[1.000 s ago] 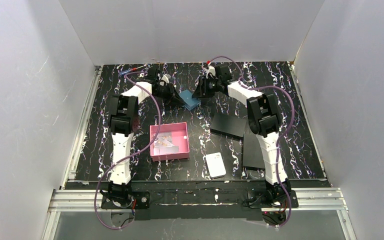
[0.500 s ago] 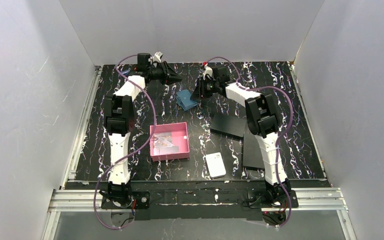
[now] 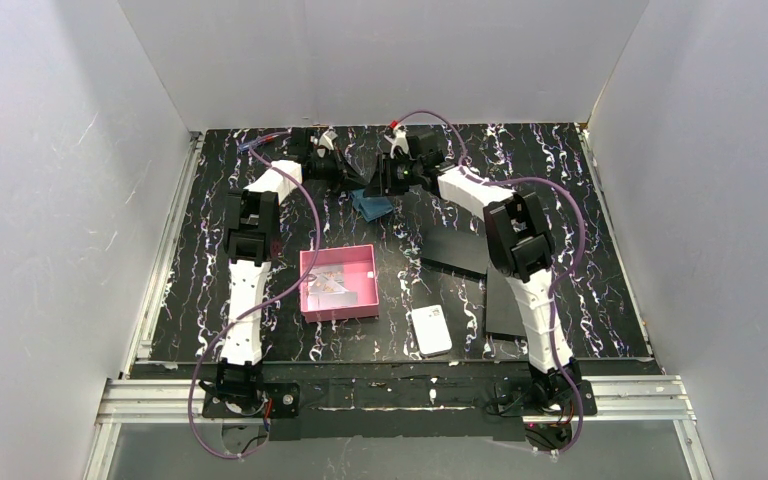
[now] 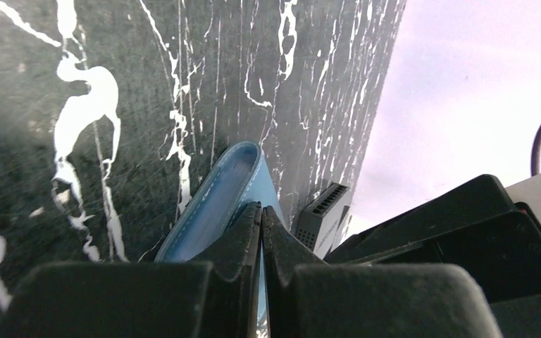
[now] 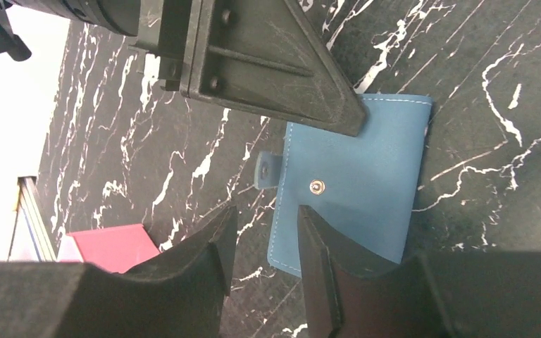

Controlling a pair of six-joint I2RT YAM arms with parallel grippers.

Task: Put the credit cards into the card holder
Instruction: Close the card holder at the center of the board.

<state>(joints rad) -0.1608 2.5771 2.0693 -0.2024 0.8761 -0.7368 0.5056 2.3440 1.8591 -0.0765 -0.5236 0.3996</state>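
left end effector at card holder

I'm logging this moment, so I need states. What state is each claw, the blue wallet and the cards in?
Left claw: shut, tips at the card holder edge; whether it grips the holder is unclear.
Right claw: open, over the holder's strap side.
Card holder: folded shut, lying flat, strap unsnapped.
Credit cards: loose in the pink tray.

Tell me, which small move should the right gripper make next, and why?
Probably close the right gripper on the snap-side edge of the card holder and lift the flap. The holder lies closed, the right jaws stand open astride that edge, and the shut left gripper seems to pin it.
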